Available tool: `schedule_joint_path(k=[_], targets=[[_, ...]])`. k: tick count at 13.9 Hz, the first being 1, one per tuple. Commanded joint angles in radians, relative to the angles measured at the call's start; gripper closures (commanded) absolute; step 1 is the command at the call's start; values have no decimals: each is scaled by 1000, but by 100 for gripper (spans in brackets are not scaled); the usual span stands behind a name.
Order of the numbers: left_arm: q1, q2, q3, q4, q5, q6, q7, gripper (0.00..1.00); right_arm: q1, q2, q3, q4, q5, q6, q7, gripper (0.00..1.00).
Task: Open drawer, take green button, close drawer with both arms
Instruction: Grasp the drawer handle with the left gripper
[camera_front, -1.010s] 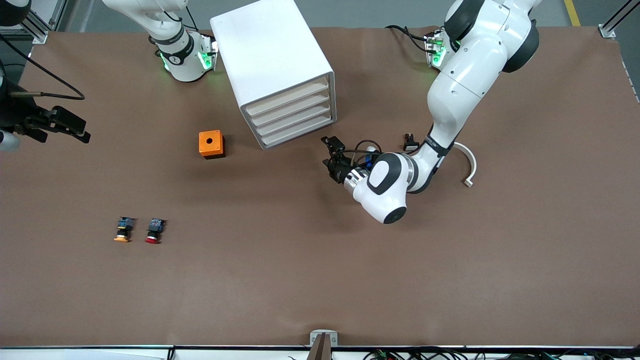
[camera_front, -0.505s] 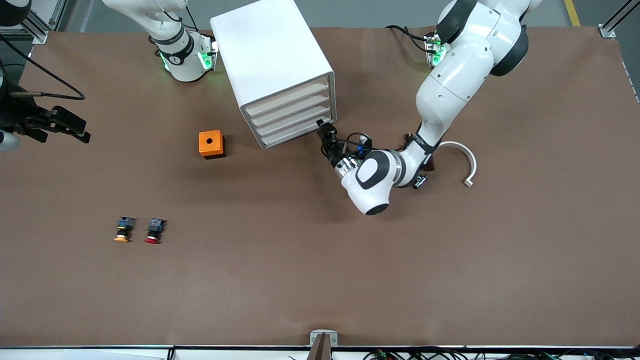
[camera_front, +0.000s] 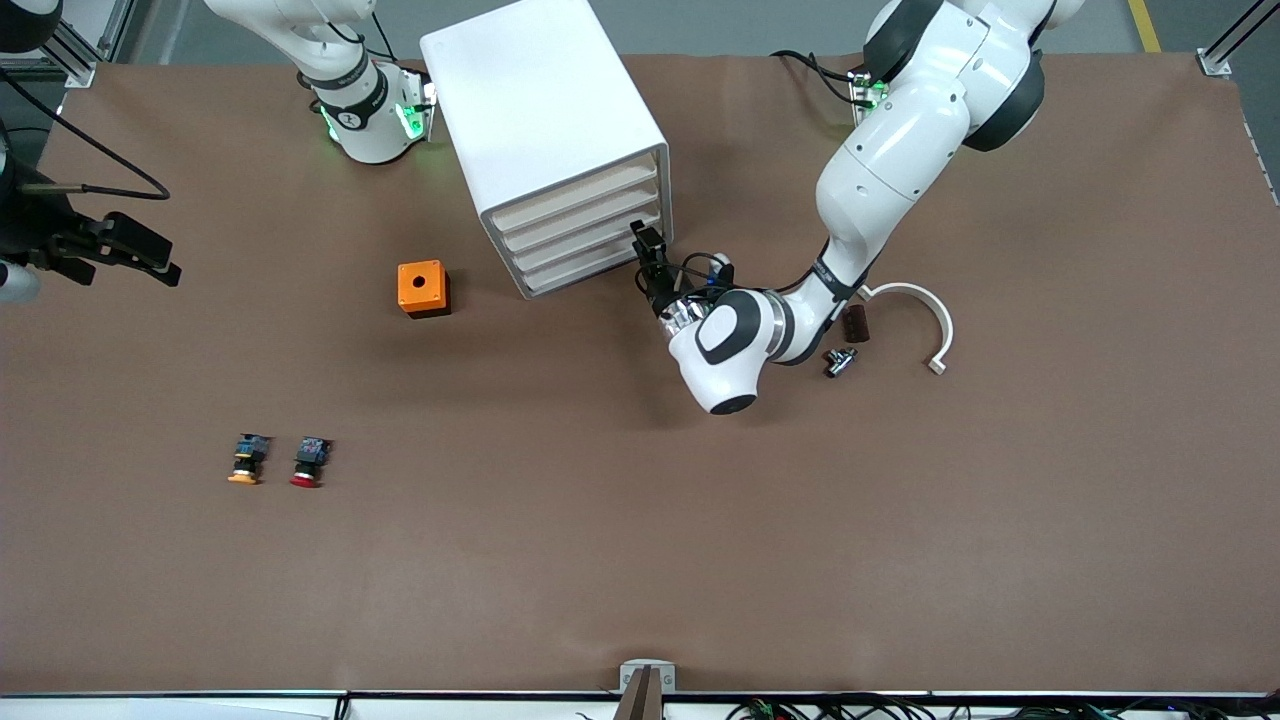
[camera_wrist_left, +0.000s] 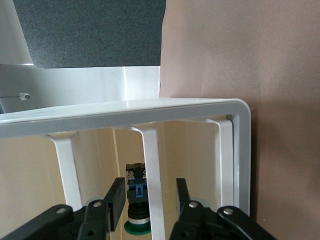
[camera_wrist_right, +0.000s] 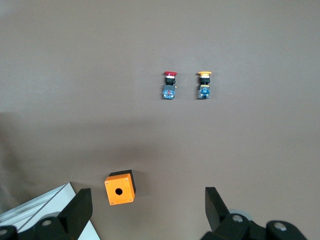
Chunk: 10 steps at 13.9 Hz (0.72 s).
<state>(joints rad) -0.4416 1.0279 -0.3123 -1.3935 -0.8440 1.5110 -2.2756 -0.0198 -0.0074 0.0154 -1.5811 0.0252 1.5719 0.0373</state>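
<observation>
The left gripper (camera_front: 648, 252), half-closed, reaches into the cabinet towards the green button; the right gripper (camera_wrist_right: 145, 210) waits, jaws spread, empty.

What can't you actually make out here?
Green button: left wrist view, in plain view beside a white bar; in the front view the cabinet hides it.
Right tool, waiting open over the right-arm end of the table: front view, its arm cut by the edge.
Small dark parts beside the left arm: too small to identify.
</observation>
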Motion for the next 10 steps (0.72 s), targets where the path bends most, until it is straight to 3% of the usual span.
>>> schedule_joint_path(k=[1, 4, 10], targets=[[-28, 14, 1, 8, -17, -12, -18, 52, -14, -25, 6, -19, 15, -1, -13, 0], [-45, 24, 2, 5, -15, -12, -18, 55, -14, -25, 6, -19, 15, -1, -13, 0], [-60, 26, 2, 5, -15, -18, -16, 78, -14, -25, 6, -19, 15, -1, -13, 0]])
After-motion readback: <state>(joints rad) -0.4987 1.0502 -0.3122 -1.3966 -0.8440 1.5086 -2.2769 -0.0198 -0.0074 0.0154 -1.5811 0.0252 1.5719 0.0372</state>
